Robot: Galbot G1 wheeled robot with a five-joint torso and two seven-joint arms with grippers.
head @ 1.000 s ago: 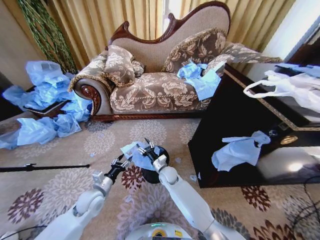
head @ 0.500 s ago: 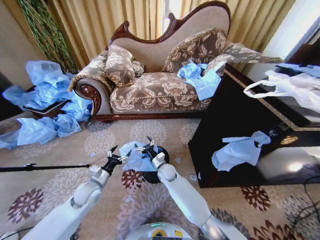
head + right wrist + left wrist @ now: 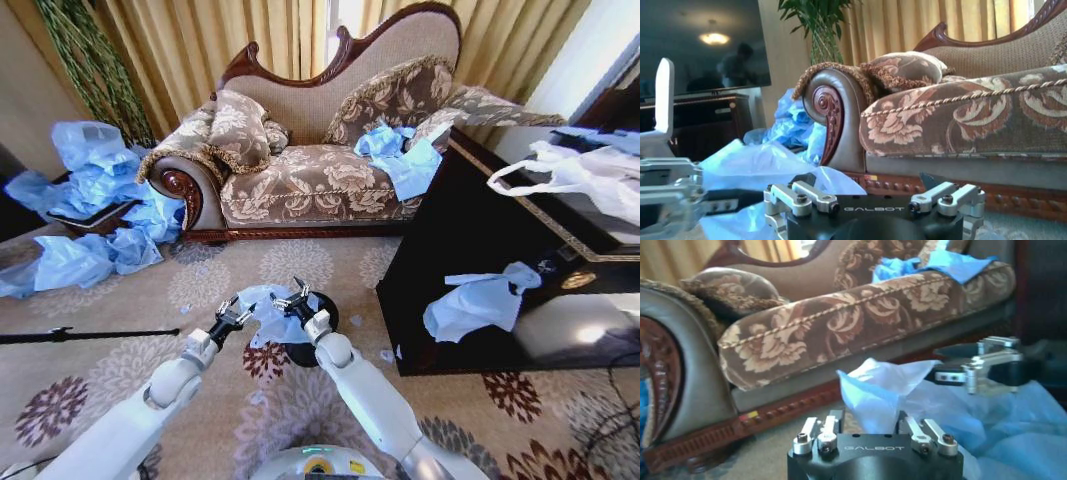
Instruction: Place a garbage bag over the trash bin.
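The garbage bag (image 3: pixel 268 312), thin, limp and slippery, lies bunched over the trash bin (image 3: pixel 318 345) on the carpet, the left tool (image 3: pixel 231 318) closing toward its hem, the right tool (image 3: pixel 296 300) apparently spread, so edges make the best holds.

The garbage bag (image 3: pixel 262 306) is thin, crinkly translucent plastic; the trash bin (image 3: pixel 312 348) glossy; the sofa (image 3: pixel 318 180) woven cloth.
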